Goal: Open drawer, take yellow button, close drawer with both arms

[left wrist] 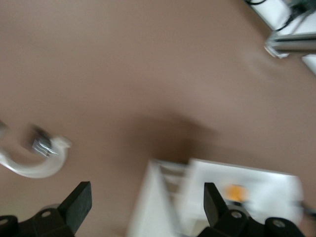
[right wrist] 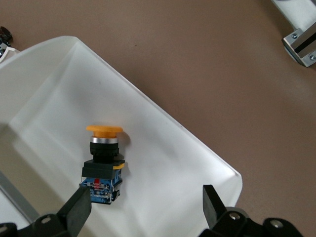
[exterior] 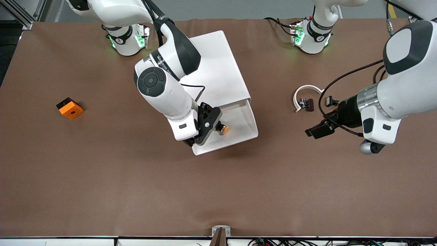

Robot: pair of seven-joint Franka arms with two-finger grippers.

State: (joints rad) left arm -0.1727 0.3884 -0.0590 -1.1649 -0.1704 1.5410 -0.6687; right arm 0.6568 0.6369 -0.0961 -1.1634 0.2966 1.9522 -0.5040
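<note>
Button lying in the pulled-out top drawer, right gripper poised over it.

The button [right wrist: 102,165] has a flat round orange cap, a silver collar and a black-and-blue body with a red patch; it lies on its side on the floor of the drawer [exterior: 247,128], which stands drawn out of the white cabinet [exterior: 218,68]. The right gripper [right wrist: 145,210] hangs over it with fingers spread, empty. The left gripper [exterior: 317,130] hovers over bare table near a white curved clip [exterior: 305,92], fingers apart, holding nothing. The right arm covers part of the drawer; the left wrist view is smeared.
</note>
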